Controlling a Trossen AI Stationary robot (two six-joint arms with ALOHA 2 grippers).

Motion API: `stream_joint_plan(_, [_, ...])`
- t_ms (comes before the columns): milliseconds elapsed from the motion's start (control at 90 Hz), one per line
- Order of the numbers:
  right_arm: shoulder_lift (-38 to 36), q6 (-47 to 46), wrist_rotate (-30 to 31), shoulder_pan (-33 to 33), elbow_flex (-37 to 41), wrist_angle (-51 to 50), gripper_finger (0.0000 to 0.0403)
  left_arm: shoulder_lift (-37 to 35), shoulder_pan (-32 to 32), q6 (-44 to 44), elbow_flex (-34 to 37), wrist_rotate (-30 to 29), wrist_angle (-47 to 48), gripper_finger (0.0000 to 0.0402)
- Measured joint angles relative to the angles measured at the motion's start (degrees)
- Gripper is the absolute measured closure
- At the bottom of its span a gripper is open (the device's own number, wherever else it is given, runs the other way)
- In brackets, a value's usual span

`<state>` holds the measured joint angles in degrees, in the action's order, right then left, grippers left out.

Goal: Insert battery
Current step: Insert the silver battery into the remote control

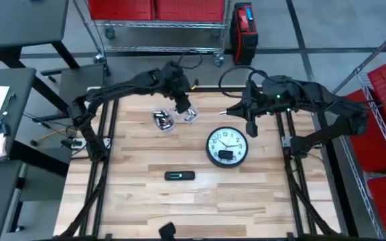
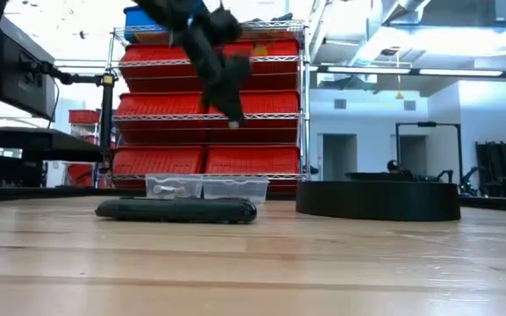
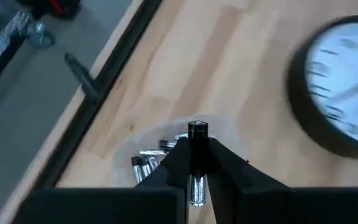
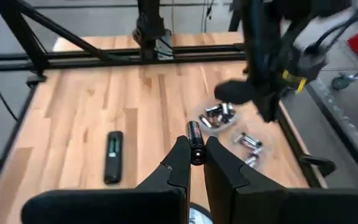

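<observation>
Left of centre in the high view, the left hand (image 1: 184, 107) hangs above two clear trays (image 1: 174, 118) of spare cells in the upper middle of the table (image 1: 133, 207). Its wrist view shows it clenched on a battery (image 3: 197, 135), held end-out between the fingers (image 3: 174, 160) over the trays. In the low view this hand sits high in the upper middle of the frame, well clear of the wood.

Lower centre lies a dark remote control (image 1: 179, 176), untouched.

Right of centre, the wall clock (image 1: 227, 146) lies flat, face up in the high view, with a dark patch on it that I cannot identify.

Above it, the right hand (image 1: 250, 128) hovers at the clock's upper edge; its wrist view shows it grasping a second battery (image 4: 194, 140).

So picking up looks done: each hand carries a cell. Nothing is seated yet. What remains is bringing a battery to its compartment, aligning it and pressing it in; no open compartment is visible.
</observation>
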<state>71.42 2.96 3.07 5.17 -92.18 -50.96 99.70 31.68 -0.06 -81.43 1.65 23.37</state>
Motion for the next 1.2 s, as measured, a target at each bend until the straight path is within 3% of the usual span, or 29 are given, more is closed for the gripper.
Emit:
stream_joint_plan(233, [0.1, 3.1, -1.1, 3.7, 1.6, -1.6, 0.0392, 1.9, 1.2, -4.2, 8.2, 0.6, -11.2, 0.0374])
stream_joint_plan(511, [0.2, 5.1, -4.4, 6.4, 1.6, -0.8, 0.0392, 2.4, 1.1, -4.8, 6.2, 0.7, -7.7, 0.0283])
stream_joint_plan(633, [0.2, 4.8, -4.7, 6.9, 1.6, -0.9, 0.0392, 1.7, 1.0, -3.2, 2.6, 0.7, -0.2, 0.0262])
stream_joint_plan(833, [0.2, 4.1, -4.8, 5.8, 1.6, -0.9, 0.0392, -2.4, -0.7, 0.5, -4.8, -0.3, 16.3, 0.0262])
stream_joint_plan(1044, [0.2, 1.7, -4.9, 3.0, 1.6, -0.8, 0.0392, -13.2, -8.1, -1.6, -8.1, -1.0, 34.4, 0.0264])
stream_joint_plan(1200, [1.6, 0.1, -4.7, 1.2, 1.6, 0.6, 0.0392, -20.7, -16.2, -7.0, -8.0, -8.8, 43.3, 0.0264])
